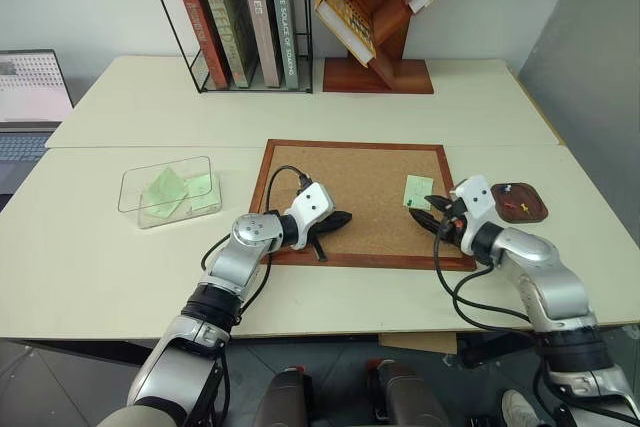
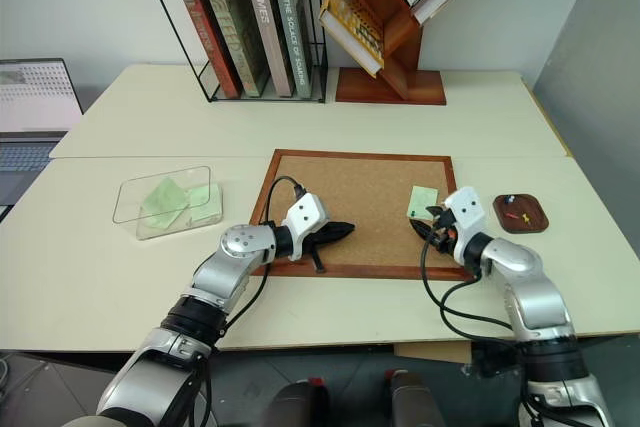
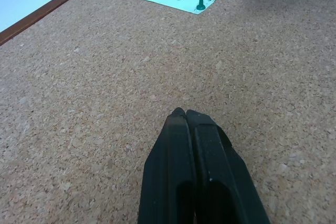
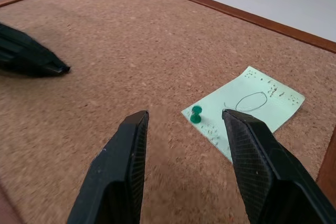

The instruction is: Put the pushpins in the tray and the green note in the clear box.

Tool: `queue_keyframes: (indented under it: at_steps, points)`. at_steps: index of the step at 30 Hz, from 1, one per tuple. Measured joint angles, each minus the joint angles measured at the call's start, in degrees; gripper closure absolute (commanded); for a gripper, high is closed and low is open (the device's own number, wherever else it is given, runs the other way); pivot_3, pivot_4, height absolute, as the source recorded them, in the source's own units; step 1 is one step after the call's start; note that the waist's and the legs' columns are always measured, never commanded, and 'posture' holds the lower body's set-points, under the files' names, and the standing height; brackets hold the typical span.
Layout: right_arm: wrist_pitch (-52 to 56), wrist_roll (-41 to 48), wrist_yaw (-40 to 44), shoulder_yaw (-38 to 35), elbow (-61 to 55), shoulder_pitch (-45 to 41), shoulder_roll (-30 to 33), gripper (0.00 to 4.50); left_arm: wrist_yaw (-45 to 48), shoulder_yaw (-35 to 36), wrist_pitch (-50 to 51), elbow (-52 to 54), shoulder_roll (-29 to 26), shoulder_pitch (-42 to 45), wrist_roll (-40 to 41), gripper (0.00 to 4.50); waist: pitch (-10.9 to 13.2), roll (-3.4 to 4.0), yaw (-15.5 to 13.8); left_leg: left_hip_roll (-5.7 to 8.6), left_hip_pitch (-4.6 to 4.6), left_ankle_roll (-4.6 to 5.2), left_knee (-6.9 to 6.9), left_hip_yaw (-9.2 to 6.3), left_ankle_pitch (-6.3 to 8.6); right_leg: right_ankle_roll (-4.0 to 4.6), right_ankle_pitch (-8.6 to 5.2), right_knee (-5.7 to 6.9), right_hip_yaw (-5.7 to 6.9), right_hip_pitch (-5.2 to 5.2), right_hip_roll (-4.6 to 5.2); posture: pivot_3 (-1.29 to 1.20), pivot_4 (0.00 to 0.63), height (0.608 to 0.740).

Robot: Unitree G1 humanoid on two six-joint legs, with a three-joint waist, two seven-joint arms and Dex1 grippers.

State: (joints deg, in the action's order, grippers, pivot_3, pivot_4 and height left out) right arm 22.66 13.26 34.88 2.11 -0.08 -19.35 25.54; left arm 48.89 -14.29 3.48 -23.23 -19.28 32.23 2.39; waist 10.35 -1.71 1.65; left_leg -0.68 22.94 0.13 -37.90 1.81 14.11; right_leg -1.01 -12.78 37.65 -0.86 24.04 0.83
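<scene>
Head views: corkboard (image 1: pixel 350 162) lies mid-table, the green note (image 1: pixel 417 191) pinned near its right edge. Right gripper (image 1: pixel 440 218) sits just beside the note, left gripper (image 1: pixel 338 218) over the board's left part. The clear box (image 1: pixel 135 187) stands left of the board holding green slips; the tray (image 1: pixel 540 205) right of it, with 3 pushpins (image 1: pixel 512 207).

Left wrist view: fingers (image 3: pixel 181 145) pressed together, holding nothing, above cork.

Right wrist view: fingers (image 4: pixel 131 150) spread apart, empty, a green pin (image 4: pixel 196 114) in the note between them.

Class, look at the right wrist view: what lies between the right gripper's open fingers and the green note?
Bare corkboard and a green pushpin standing in the green note's near corner. The right gripper points at that pin.
</scene>
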Motion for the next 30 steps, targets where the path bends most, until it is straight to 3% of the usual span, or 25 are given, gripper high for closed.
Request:
queue_keyframes:
  at_steps: [9,22,30]
  points:
    - [-4.6,-3.2,-1.0,1.4,10.0,-4.3,-3.4,2.14,0.1,0.0,0.2,0.3,0.0,0.0,0.0,4.5,0.0,0.0,0.0,0.01,0.01,0.0,0.02,0.0,0.0,0.0,0.0,0.0,-0.02,0.0,0.0,0.0,0.15,0.74]
    - [-6.1,-4.2,-2.3,1.3,12.7,-4.8,-4.4,4.47,-0.3,0.0,0.9,1.2,-0.1,-0.5,0.0,4.5,0.0,0.0,0.0,0.0,0.01,0.0,0.03,-0.01,0.0,0.0,0.0,0.0,-0.05,0.0,0.01,0.0,0.15,0.74]
    - [-5.3,-3.3,-1.8,0.8,10.6,-3.9,-4.2,4.47,-0.5,0.0,1.2,2.1,-0.2,-0.9,0.0,4.5,0.0,0.01,0.0,0.0,0.04,0.0,0.06,-0.02,0.0,0.01,0.0,0.0,-0.06,0.02,0.01,0.0,0.15,0.74]
